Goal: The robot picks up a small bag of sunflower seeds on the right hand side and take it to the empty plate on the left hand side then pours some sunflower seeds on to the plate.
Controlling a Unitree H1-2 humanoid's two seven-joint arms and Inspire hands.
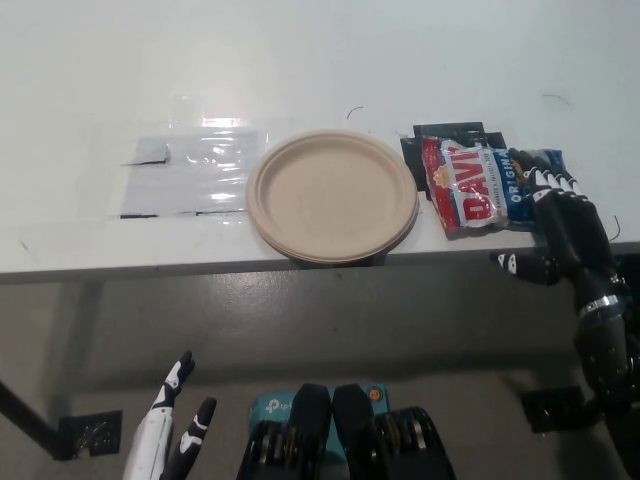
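Seed bag [480,185] lies flat on the white table [320,70], right of the plate, near the front edge. Red, white and blue print faces up; its far-left corner overlaps a dark patch [440,138] on the table.

Right hand [565,225] is over the bag's right end, black fingers [545,185] close together across the blue part. Thumb sticks out left, below the table edge. Can't tell whether the fingers actually touch the bag; nothing is gripped and the bag is not lifted.

Plate [333,195]: round, tan, paper type, empty, no seeds in it. It sits just left of the bag with a narrow gap, and its near rim slightly overhangs the table's front edge.

Clear plastic sheet [190,175] lies flat on the table left of the plate, glare on top, black marks at its corners.

Left hand [170,430] rests low at bottom left, below table level and well apart from everything, fingers apart and pointing up, holding nothing.
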